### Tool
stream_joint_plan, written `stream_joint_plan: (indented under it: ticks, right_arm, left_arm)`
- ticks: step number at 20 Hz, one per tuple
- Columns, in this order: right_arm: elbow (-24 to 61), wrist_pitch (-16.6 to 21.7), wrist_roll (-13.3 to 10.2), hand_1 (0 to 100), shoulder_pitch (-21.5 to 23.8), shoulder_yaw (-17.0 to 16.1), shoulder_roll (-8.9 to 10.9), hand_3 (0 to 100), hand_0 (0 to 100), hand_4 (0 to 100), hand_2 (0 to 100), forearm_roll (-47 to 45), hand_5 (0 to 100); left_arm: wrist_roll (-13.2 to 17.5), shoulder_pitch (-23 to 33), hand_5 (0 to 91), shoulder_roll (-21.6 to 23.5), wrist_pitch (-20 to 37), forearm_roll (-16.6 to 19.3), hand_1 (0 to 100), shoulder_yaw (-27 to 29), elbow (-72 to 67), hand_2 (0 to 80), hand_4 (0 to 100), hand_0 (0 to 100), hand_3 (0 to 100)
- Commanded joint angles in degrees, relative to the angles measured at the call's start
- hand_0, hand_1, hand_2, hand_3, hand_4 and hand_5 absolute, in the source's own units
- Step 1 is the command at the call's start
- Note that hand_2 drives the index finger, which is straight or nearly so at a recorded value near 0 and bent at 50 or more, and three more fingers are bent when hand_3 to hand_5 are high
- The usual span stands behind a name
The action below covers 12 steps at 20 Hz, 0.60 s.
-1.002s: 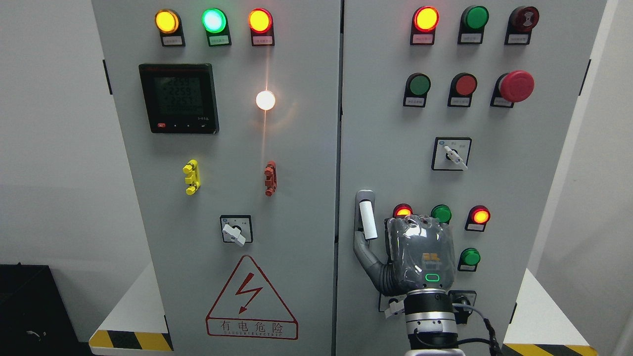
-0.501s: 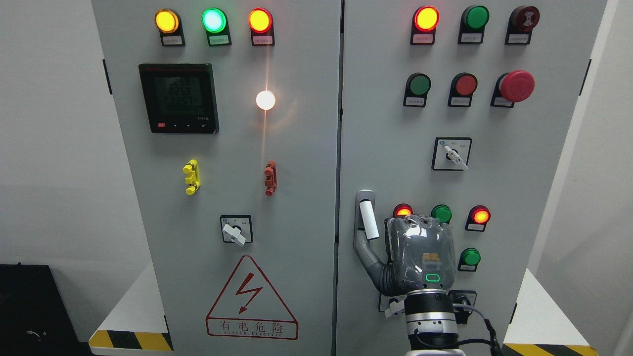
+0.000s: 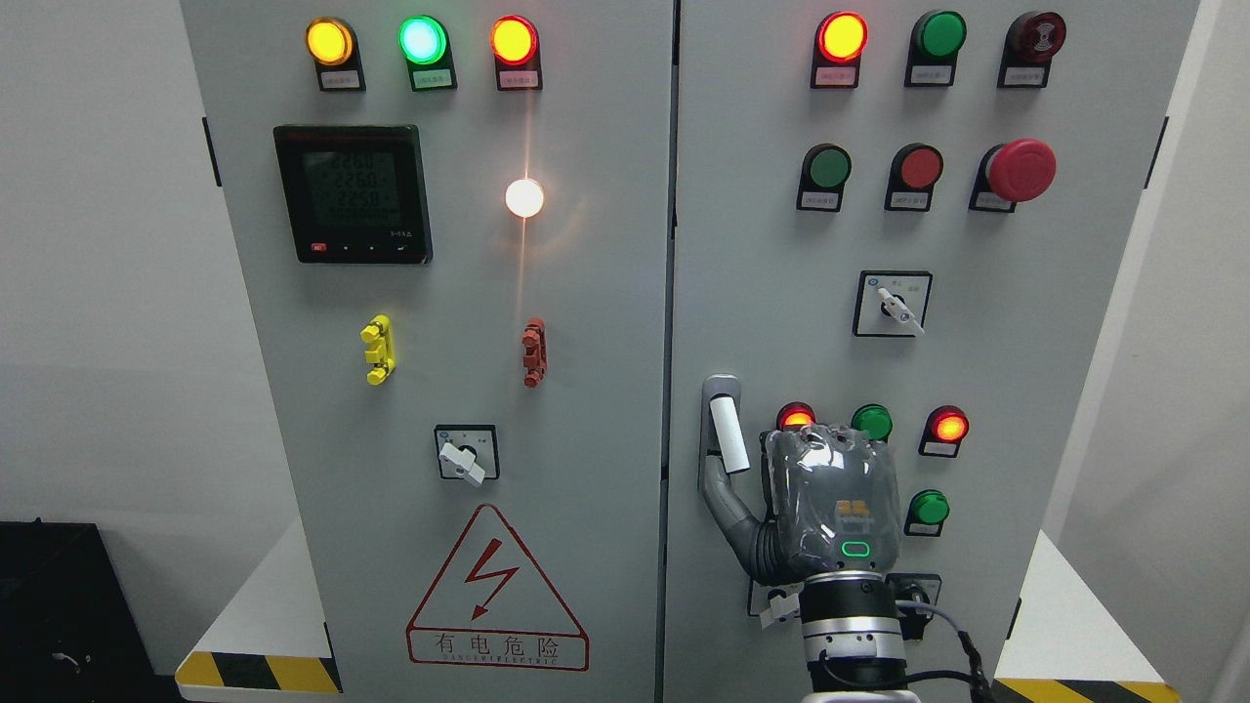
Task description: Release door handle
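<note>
Though knuckles curl, glossy grey right hand [image 3: 830, 508], thumb beside white cylindrical door handle [image 3: 728, 434], holding nothing.

Digital meter [image 3: 353, 193] (lit) above yellow clip [image 3: 377, 350]; warning triangle [image 3: 497, 589] below rotary switch [image 3: 466, 453].

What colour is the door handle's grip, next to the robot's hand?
White, on a grey metal backplate; the door handle shows clearly in the head view, just left of the right hand.

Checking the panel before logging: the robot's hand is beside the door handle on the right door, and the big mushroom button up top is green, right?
Not quite. In the head view the mushroom button is red. The right hand is indeed beside the door handle on the right door.
</note>
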State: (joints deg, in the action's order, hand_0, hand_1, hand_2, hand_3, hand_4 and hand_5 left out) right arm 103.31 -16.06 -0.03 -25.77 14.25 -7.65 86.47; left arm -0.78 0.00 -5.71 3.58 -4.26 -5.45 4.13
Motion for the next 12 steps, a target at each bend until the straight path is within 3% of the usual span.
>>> stream_joint_plan:
  ticks: [1, 12]
  right_arm:
    - [0.58, -0.29, 0.12, 32, 0.02, -0.02, 0.00, 100, 52, 100, 100, 0.02, 100]
    - [0.66, -0.29, 0.20, 32, 0.11, 0.07, 0.00, 100, 52, 100, 100, 0.10, 100]
  left_arm:
    - [-0.01, 0.97, 0.0, 0.00, 0.02, -0.04, 56, 0.00, 0.00, 0.0, 0, 12, 0]
    - [-0.01, 0.97, 0.0, 0.00, 0.02, 0.04, 56, 0.00, 0.00, 0.0, 0, 12, 0]
